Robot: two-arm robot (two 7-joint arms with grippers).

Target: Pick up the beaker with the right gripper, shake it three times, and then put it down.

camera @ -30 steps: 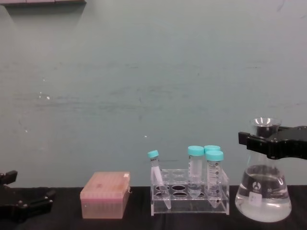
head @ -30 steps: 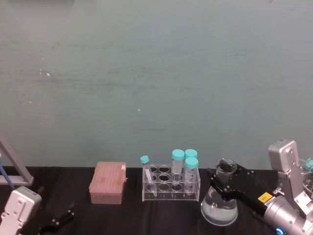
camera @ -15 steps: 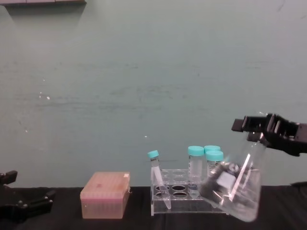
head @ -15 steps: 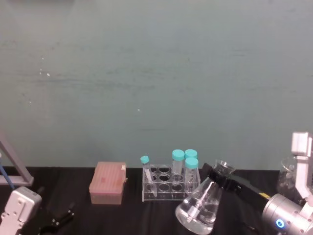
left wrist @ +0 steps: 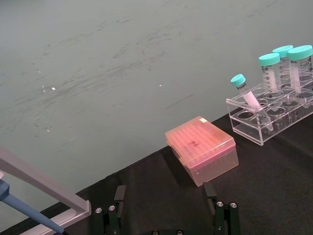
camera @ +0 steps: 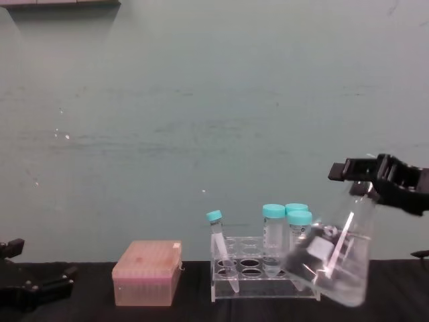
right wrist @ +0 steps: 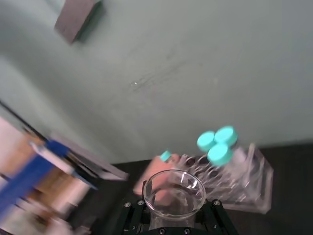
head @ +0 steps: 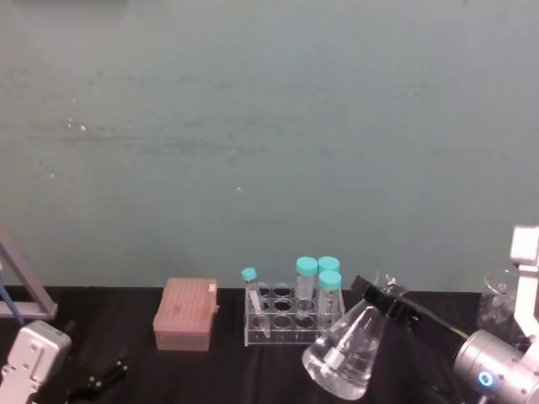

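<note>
The teal wall (head: pixel 253 126) stood close behind the tube rack (head: pixel 293 324), and the black tabletop (head: pixel 210 370) ran out to both sides of the rack and forward of it toward the robot.

The beaker (camera: pixel 335 268) hung just right of the rack and nearer the robot, clear of the tabletop as far as the chest view showed. It was tilted, its wide base swung toward the rack and its neck leaning away. It held clear liquid.

The pink box (head: pixel 185 314) sat left of the rack, a little apart from it. A second glass vessel (head: pixel 498 295) stood farther right of the rack than the beaker.

The right end effector (head: pixel 381 300) was clamped on the beaker's neck just under the flared rim. The left end effector (left wrist: pixel 166 220) lay low, well left of the rack beyond the pink box, fingers spread and holding nothing. The blue-capped tubes (head: pixel 318 271) stood in the rack, one leaning at its left end.

By my judgement the pick-up was done and a shake was under way. How many shakes were finished could not be told. The setting down remained.

The tight margin was between the beaker's base and the rack's right end. The open room was above the rack and forward of it. The bare tabletop right of the rack, short of the second vessel, looked free for the put-down.
</note>
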